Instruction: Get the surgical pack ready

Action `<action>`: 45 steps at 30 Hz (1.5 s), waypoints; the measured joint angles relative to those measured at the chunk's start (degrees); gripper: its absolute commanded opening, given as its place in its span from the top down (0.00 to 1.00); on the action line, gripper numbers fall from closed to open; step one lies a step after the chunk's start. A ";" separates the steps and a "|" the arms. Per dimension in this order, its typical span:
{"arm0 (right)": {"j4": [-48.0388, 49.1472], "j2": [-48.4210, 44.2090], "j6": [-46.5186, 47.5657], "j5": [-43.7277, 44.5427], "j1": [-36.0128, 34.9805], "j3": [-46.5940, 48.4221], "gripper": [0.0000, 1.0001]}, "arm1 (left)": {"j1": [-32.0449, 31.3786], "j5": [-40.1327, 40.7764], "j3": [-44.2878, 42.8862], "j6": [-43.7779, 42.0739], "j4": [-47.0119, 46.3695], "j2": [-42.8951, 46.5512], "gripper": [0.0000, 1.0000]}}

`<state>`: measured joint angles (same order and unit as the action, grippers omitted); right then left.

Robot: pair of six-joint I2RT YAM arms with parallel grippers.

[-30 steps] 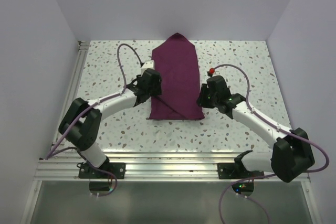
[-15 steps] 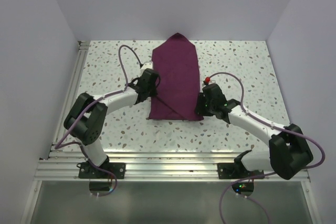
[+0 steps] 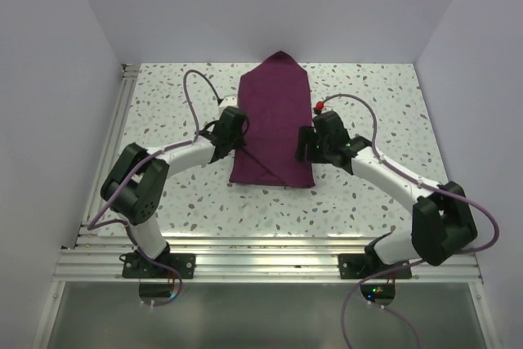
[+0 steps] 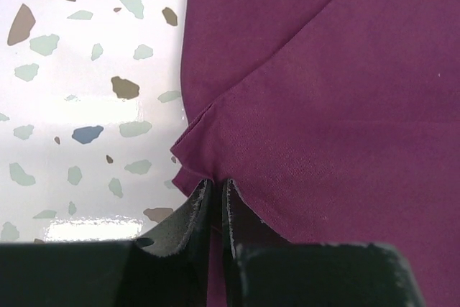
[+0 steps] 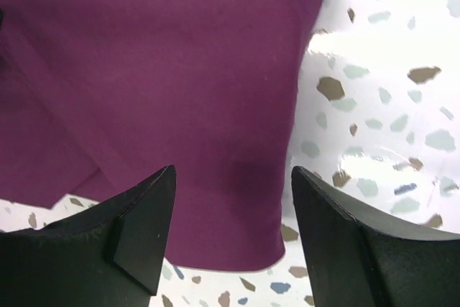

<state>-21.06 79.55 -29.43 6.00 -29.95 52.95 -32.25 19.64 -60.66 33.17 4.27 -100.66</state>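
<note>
The surgical pack (image 3: 274, 120), a plum cloth folded into 1 long narrow bundle, lay flat on the speckled counter (image 3: 163, 96) between the 2 arms. Its long axis ran near to far. The far end tapered to a point and the near end was cut square, with a diagonal fold crossing the near left part.

The left end effector (image 4: 215, 186) had its jaws narrowed almost together, pinching the pack's left edge where the cloth bunched.

The right end effector (image 5: 233, 177) stood wide at the pack's near right corner. One finger was over cloth and the other over bare counter, holding nothing.
</note>
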 measured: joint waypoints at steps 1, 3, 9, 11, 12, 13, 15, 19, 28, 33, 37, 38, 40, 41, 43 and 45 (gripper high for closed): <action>0.20 1.57 0.20 -0.50 0.22 1.42 0.31 | 0.00 0.02 0.20 0.00 -0.46 0.00 0.91; 0.72 5.42 0.55 -1.55 0.66 3.85 0.32 | 0.00 0.02 0.57 0.00 -1.29 0.00 0.92; 3.72 12.00 0.26 -4.02 0.63 4.26 0.35 | 0.11 -0.07 2.43 0.07 -4.94 0.26 0.95; 5.29 11.89 -0.07 -4.26 0.63 2.99 0.38 | 0.20 -0.37 4.09 0.17 -6.80 1.07 0.95; 6.10 11.78 -0.24 -4.31 0.66 2.32 0.40 | 0.26 -0.63 5.20 0.22 -8.02 1.62 0.95; 7.19 11.54 -0.50 -4.48 0.66 1.38 0.41 | 0.33 -0.87 6.16 0.33 -8.83 2.12 0.96; 8.92 10.67 -1.05 -4.76 0.66 -0.50 0.41 | 0.35 -1.60 8.72 0.52 -10.93 3.78 0.96; 11.91 5.44 -2.58 -5.84 0.57 -6.56 0.41 | -0.13 -3.23 14.43 1.77 -13.31 8.17 0.96; 8.57 -7.50 -4.92 -5.11 -2.16 -14.84 0.34 | -4.72 -1.46 20.26 3.96 -13.38 13.73 0.96; 2.95 -9.73 -4.44 -2.54 -3.19 -13.55 0.33 | -5.51 -0.17 20.72 4.79 -13.40 14.12 0.95; -1.68 -5.70 -1.97 -0.90 -1.86 -7.82 0.33 | -5.70 0.44 20.00 4.79 -12.85 13.55 0.96; -2.01 -4.13 -1.20 -0.90 -1.11 -6.36 0.33 | -5.70 0.55 19.76 4.79 -12.81 13.29 0.96; -2.27 -1.29 0.02 -0.87 0.04 -4.04 0.33 | -5.70 0.68 19.39 4.76 -12.79 12.90 0.96; -2.27 0.31 0.70 -0.81 0.57 -2.97 0.33 | -5.70 0.72 19.23 4.76 -12.74 12.74 0.96; -2.10 3.13 1.88 -0.57 1.22 -1.49 0.35 | -5.73 0.81 18.99 4.76 -12.74 12.48 0.96; -1.66 5.62 2.73 -0.81 1.66 -0.96 0.37 | -5.73 0.90 18.86 4.76 -12.76 12.33 0.96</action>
<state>-22.72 85.17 -26.70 5.19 -28.29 51.99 -37.98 20.53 -41.80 37.93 -8.49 -88.33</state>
